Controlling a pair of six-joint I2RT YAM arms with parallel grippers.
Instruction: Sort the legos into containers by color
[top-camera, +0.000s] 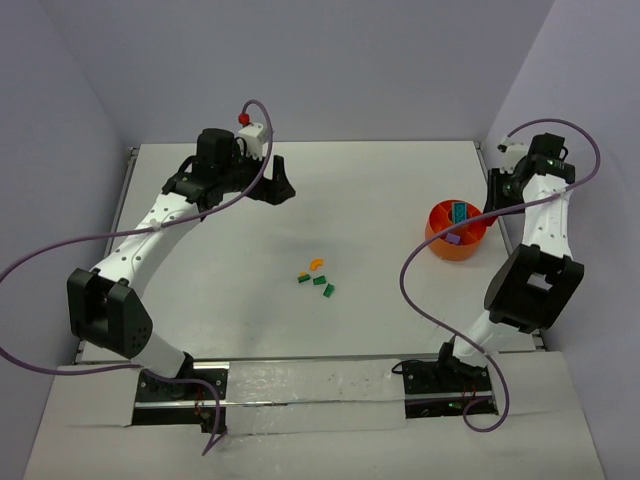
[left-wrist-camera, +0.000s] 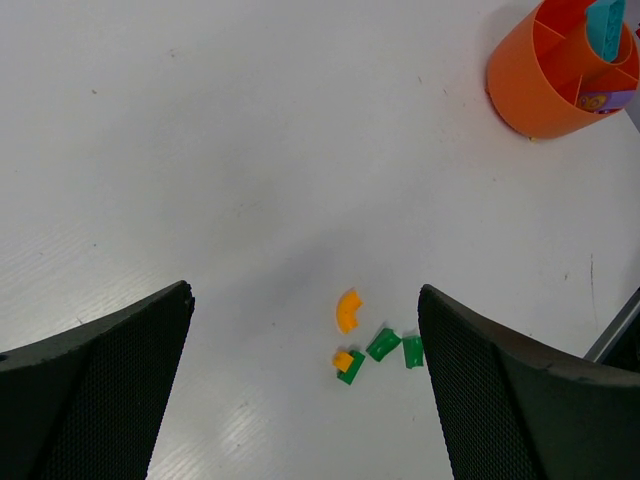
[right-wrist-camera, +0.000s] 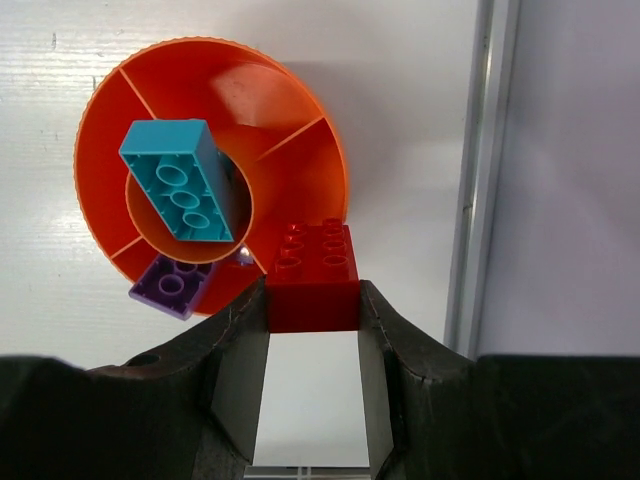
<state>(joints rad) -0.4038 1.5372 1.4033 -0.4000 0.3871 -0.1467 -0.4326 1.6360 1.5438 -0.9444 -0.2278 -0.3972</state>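
Right wrist view: a red brick (right-wrist-camera: 313, 272) is held by the right hand (right-wrist-camera: 313, 296) over the rim of the orange bowl (right-wrist-camera: 296, 108), where a teal brick (right-wrist-camera: 182, 180) and a purple brick (right-wrist-camera: 172, 286) are lodged; the left hand (left-wrist-camera: 305, 292) is spread wide above green bricks (left-wrist-camera: 383, 343) and a curved orange brick (left-wrist-camera: 347, 310) on the table (left-wrist-camera: 200, 150)

The left arm (top-camera: 140, 245) stretches forward, well left of the orange bowl (top-camera: 455, 251); the left gripper (left-wrist-camera: 305, 292) points more forward than down, jaws spread wide and bare. The right arm (top-camera: 535, 230) folds beside the bowl, and the right gripper (right-wrist-camera: 312, 295) above its rim pinches a red brick (right-wrist-camera: 312, 268).
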